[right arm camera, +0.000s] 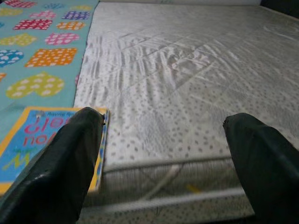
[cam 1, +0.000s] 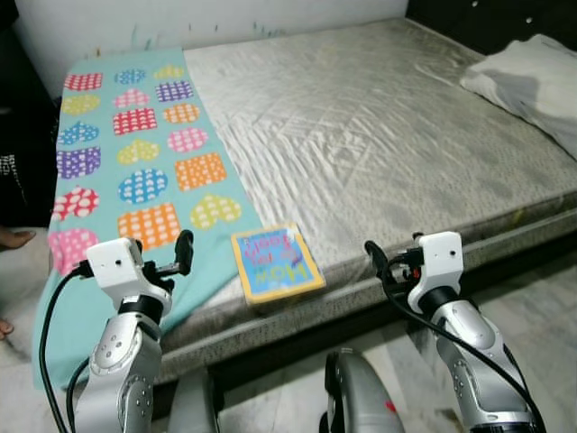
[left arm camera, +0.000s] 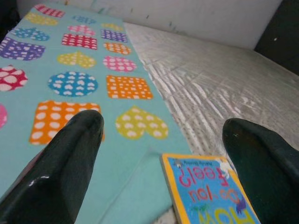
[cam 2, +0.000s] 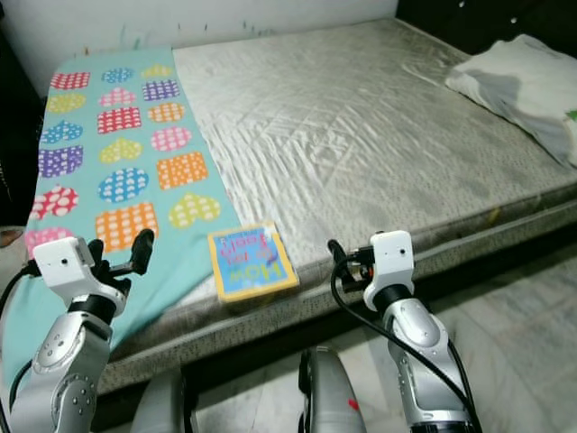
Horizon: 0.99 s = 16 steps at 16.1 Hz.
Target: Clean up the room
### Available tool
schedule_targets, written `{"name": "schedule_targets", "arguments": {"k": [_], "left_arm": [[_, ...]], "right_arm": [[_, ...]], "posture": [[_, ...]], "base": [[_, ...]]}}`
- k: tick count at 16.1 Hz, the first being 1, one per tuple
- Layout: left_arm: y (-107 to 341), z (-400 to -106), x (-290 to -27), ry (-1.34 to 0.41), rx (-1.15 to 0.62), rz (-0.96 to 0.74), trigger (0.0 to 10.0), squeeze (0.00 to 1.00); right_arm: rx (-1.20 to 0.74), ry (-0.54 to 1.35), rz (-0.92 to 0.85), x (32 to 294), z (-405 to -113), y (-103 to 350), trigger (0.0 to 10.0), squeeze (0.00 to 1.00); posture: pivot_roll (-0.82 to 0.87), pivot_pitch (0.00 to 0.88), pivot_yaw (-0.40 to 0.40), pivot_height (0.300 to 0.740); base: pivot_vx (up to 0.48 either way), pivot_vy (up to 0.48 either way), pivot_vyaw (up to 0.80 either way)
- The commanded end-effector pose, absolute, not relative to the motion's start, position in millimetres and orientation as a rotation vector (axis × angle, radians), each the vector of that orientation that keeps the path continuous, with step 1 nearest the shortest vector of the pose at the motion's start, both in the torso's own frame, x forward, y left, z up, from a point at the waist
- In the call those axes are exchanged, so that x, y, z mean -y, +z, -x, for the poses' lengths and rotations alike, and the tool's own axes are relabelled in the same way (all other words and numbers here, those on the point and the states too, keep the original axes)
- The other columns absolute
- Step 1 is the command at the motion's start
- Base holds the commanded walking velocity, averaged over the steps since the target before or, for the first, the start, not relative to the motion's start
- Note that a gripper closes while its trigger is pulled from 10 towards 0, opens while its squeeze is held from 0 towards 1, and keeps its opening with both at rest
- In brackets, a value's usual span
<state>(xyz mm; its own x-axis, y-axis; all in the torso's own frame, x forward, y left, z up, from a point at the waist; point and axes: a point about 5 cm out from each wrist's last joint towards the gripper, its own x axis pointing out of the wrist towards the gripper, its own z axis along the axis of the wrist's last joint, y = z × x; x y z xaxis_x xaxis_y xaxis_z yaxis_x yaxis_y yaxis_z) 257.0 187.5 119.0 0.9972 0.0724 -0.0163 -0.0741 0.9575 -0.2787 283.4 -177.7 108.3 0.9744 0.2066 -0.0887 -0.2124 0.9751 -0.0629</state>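
Book [cam 1: 275,262] lies flat on the near edge of the bed [cam 1: 379,135], cover up, just beside the teal blanket [cam 1: 135,171]; its left edge touches or slightly overlaps the blanket hem. Nearly square, long axis hard to call, sides run roughly front to back with a slight tilt. Title reads upside down from the robot, so the top of the book points toward the robot and the near mattress edge.

Writing: large letters, pink/red "feel" word and yellow-green "How" partly readable in the wrist views, likely "How do you feel"; small line of print at the cover edge too blurred to read. Cover is bright blue with a yellow-orange border, thick like a board book.

Blanket: teal, rows of hearts and rounded squares in pink, purple, orange, yellow, blue with white dots or small hearts, draped over the left side of the bed and hanging over the near edge. Mattress cover is silvery grey, quilted, wrinkled. Pillow [cam 1: 532,81] grey-white at the far right corner. Floor [cam 1: 541,289] pale tile.

Left gripper [cam 1: 178,254] hovers above the blanket near the bed edge, just left of the book, fingers spread wide, holding nothing. Right gripper [cam 1: 383,262] hovers at the near mattress edge, right of the book, apart from it, fingers also wide apart, empty.

Person's foot [cam 1: 13,237] at far left edge.
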Motion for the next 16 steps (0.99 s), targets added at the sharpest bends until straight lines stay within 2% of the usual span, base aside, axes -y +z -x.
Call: {"name": "schedule_targets", "arguments": {"k": [1,11,16], "left_arm": [[119.8,-255.7,-190.8,0.087,-0.008,0.279,10.0,0.0],[121.6,-255.4,-190.7,0.078,0.003,0.285,10.0,0.0],[122.0,-255.2,-189.6,0.069,0.009,0.287,10.0,0.0]], "right_arm": [[-0.084,0.222,0.087,178.1,-284.8,110.0,10.0,0.0],[-0.08,0.216,0.107,180.3,-286.9,110.8,10.0,0.0],[-0.08,0.222,0.108,179.3,-287.8,110.5,10.0,0.0]], "posture": [[-0.16,0.095,0.027,0.538],[-0.15,0.1,0.023,0.538],[-0.15,0.097,0.022,0.538]], "base": [[0.0,0.0,0.0],[0.0,0.0,0.0],[0.4,0.0,0.0]]}}
